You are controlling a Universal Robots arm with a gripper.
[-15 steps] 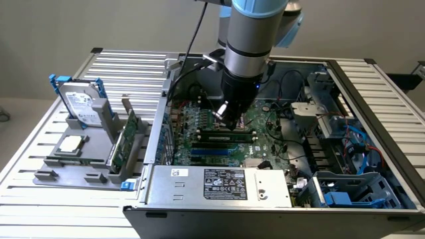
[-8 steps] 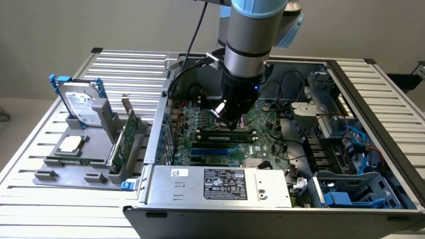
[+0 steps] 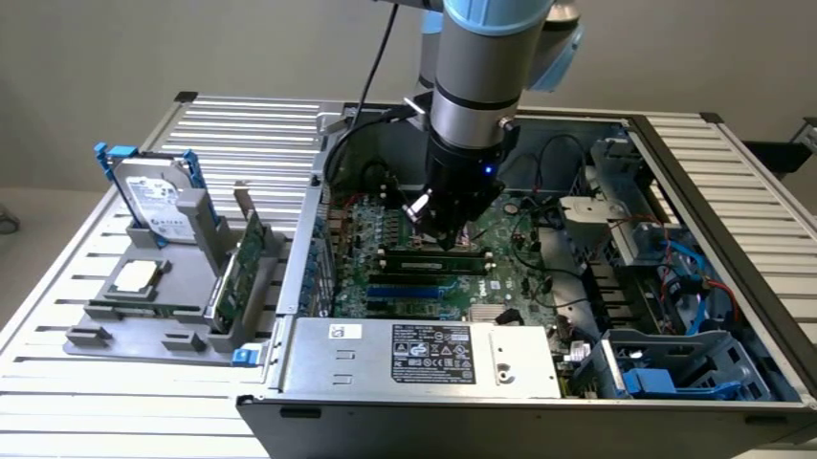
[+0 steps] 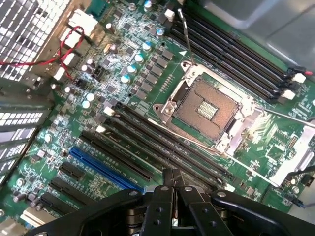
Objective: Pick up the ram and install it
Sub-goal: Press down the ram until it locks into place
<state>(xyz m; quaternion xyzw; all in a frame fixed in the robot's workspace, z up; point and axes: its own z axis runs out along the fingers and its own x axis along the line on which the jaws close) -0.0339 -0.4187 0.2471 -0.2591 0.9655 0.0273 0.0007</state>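
Note:
The ram [image 3: 434, 256], a long narrow dark-green stick, stands on edge in a memory slot of the motherboard [image 3: 511, 273] inside the open computer case. My gripper [image 3: 441, 239] hangs straight down over the stick's middle, its tips at or just above the top edge; I cannot tell whether they touch. In the wrist view the two black fingers [image 4: 165, 189] meet tip to tip, so the gripper [image 4: 172, 174] is shut with nothing seen between them. They sit over the row of black memory slots [image 4: 162, 147] beside the empty processor socket [image 4: 204, 108].
A grey holder [image 3: 153, 306] on the exterior view's left carries a hard drive [image 3: 156, 201], a square silver processor [image 3: 134, 279] and a green expansion card [image 3: 243, 263]. The case walls, the power supply [image 3: 428, 354] and cables [image 3: 676, 268] crowd the arm.

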